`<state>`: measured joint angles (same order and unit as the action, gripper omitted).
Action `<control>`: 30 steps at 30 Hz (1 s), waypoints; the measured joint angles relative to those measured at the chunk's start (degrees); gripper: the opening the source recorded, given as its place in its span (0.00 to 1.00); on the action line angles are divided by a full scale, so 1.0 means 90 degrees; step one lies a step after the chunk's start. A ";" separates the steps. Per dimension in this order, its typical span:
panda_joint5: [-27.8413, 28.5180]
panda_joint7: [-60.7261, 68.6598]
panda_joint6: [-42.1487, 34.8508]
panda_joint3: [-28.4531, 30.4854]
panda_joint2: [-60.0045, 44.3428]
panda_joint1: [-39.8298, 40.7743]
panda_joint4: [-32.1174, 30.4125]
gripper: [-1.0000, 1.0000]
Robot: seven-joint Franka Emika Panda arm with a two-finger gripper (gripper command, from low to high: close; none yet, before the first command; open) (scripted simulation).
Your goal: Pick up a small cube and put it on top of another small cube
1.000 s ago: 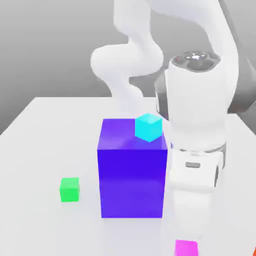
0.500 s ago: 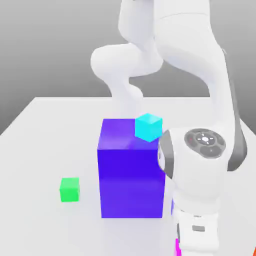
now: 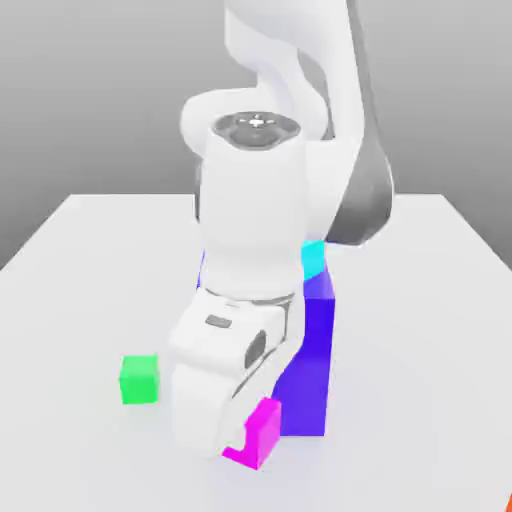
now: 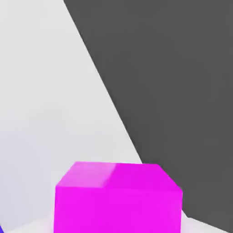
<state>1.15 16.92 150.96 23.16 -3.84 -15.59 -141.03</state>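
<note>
The small cube [image 3: 256, 435], magenta-pink, sits tilted at the tip of my gripper [image 3: 248, 442], which is shut on it and holds it well above the table. In the hand view the same cube [image 4: 118, 200] looms close, with white table and dark background beyond it. The other small cube [image 3: 139, 379], bright green, rests on the table toward the exterior view's left of my hand, a short way off and apart from it. My white arm rises from the middle of the scene.
A large blue-purple block [image 3: 312, 365] stands right behind my hand, mostly hidden by the arm. A cyan cube [image 3: 313, 256] lies on its top. The white table [image 3: 70, 290] stretches around them. An orange sliver [image 3: 508, 503] shows at the lower right corner.
The gripper closed on the magenta-pink cube at the front right. My hand then swung toward the exterior view's left with the cube, which now hangs tilted in front of the blue-purple block.
</note>
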 joint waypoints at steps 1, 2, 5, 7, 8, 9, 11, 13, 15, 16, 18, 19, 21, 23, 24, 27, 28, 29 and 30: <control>0.0181 -0.0186 0.0015 0.0082 0.0191 0.0161 -0.0113 0.00; 0.0370 -0.0375 0.0031 0.0141 0.0381 0.0359 -0.0230 0.00; 0.0920 -0.0848 0.0045 0.0264 0.0915 0.0876 -0.0665 0.00; 0.1220 -0.1061 0.0041 0.0326 0.1228 0.1158 -0.1015 0.00; 0.1353 -0.1152 0.0046 0.0373 0.1375 0.1305 -0.1197 0.00; 0.1476 -0.1236 0.0055 0.0427 0.1516 0.1453 -0.1382 0.00; 0.1693 -0.1382 0.0092 0.0547 0.1782 0.1739 -0.1760 0.00; 0.1810 -0.1432 0.0133 0.0652 0.1971 0.1967 -0.2134 0.00; 0.1855 -0.1415 0.0179 0.0768 0.2101 0.2117 -0.2503 0.00; 0.1835 -0.1364 0.0190 0.0822 0.2122 0.2140 -0.2663 0.00; 0.1706 -0.1220 0.0219 0.0907 0.2065 0.2066 -0.2795 0.00; 0.1624 -0.1154 0.0254 0.0943 0.2017 0.2011 -0.2807 0.00; 0.1445 -0.1024 0.0356 0.1007 0.1892 0.1892 -0.2799 0.00; 0.1252 -0.0889 0.0492 0.1072 0.1737 0.1769 -0.2782 0.00; 0.1157 -0.0826 0.0574 0.1106 0.1650 0.1706 -0.2774 0.00; 0.0807 -0.0581 0.0853 0.1202 0.1348 0.1519 -0.2760 0.00; 0.0674 -0.0488 0.0959 0.1233 0.1236 0.1455 -0.2759 0.00; 0.0527 -0.0386 0.1069 0.1254 0.1117 0.1398 -0.2760 0.00; 0.0365 -0.0273 0.1183 0.1271 0.0992 0.1342 -0.2762 0.00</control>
<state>4.44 14.46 161.61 34.60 5.09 -3.50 -165.88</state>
